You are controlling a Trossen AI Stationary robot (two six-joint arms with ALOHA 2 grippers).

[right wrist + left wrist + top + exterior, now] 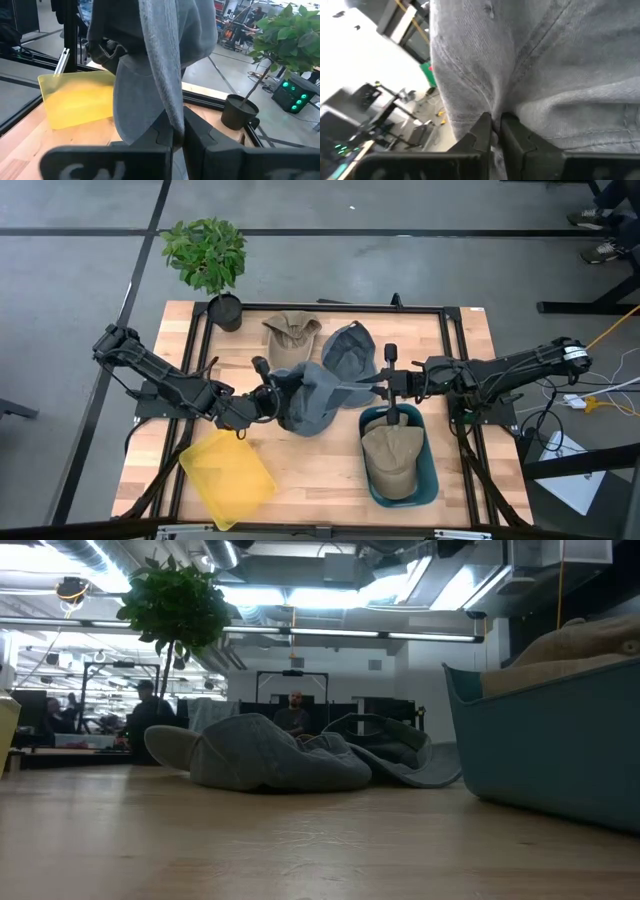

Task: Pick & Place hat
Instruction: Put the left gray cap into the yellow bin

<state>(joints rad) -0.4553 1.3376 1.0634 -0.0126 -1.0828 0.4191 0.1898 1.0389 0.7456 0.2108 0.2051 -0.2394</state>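
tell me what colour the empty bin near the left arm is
Yellow. The empty bin shows best in the high view, on the table's front left.

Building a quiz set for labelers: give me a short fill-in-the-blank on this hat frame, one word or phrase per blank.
1. Both grippers are shut on the same ____ hat.
2. The teal bin holds a ____ hat.
3. The empty bin near the left gripper is ____.
4. The potted plant stands at the table's far ____ corner, opposite the right gripper.

Missing words: grey; tan; yellow; left
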